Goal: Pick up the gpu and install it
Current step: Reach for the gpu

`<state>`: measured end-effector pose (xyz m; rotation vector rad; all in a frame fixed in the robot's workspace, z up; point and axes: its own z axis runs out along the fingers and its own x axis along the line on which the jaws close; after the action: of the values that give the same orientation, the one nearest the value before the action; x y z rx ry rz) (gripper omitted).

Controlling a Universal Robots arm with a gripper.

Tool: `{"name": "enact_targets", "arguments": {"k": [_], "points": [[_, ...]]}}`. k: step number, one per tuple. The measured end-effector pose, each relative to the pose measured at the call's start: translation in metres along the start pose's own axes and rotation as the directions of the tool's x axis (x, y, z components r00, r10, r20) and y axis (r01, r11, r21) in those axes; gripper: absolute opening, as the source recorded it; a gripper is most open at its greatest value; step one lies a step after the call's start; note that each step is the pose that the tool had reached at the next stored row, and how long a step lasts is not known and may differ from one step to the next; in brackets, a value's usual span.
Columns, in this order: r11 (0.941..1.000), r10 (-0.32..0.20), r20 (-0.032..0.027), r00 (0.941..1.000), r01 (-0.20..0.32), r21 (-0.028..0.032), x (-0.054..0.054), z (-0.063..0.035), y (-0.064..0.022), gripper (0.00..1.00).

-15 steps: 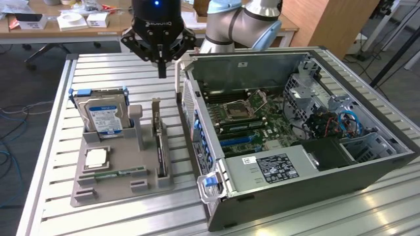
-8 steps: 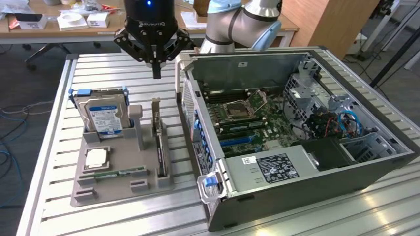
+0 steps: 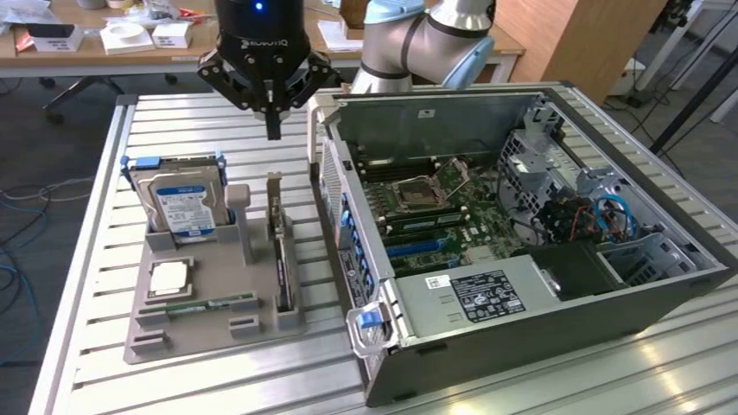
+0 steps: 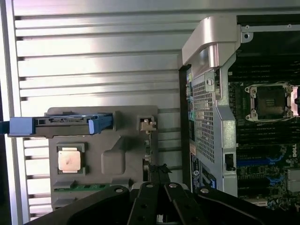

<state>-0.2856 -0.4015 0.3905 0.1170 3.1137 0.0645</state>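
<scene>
Gripper point(image 3: 273, 128) is hanging over the slatted metal table point(image 3: 173, 130), its two fingers pressed together into a single point and carrying nothing. It is hovering above the far end of the grey parts tray point(image 3: 213, 333), roughly in line with the gpu point(image 3: 280, 251) but well clear of it, so nothing is being touched.

The gpu is standing on its long edge in a slot along the side of the tray nearest the computer case point(image 3: 519, 346). Its dark face is upright and, as far as I can tell, its silver bracket is at the far end. Seen from the wrist camera, it is showing as a thin dark strip. Standing it up like that is, I'd guess, leaving its top edge free for a pinch from above.

The other parts are sitting apart in their own places, probably for the same reason. The hard drive point(image 3: 182, 203) with its blue-white label is propped upright on the exterior view's left. The processor chip point(image 3: 169, 277) is lying flat in a recess, and the green RAM stick point(image 3: 207, 303) is lying along the front.

The case is lying on its side with the panel off and the motherboard point(image 3: 450, 212) facing up, which is giving open access to its slots from above. As I read it, the pick-up is not yet under way.
</scene>
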Motion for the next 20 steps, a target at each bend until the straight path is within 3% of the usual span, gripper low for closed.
{"name": "enact_targets", "arguments": {"k": [20], "points": [[1.0000, 0.000, 0.0001, 1.0000, 0.000, 0.0002, 0.006, -0.0017, -0.0374, 0.10]]}}
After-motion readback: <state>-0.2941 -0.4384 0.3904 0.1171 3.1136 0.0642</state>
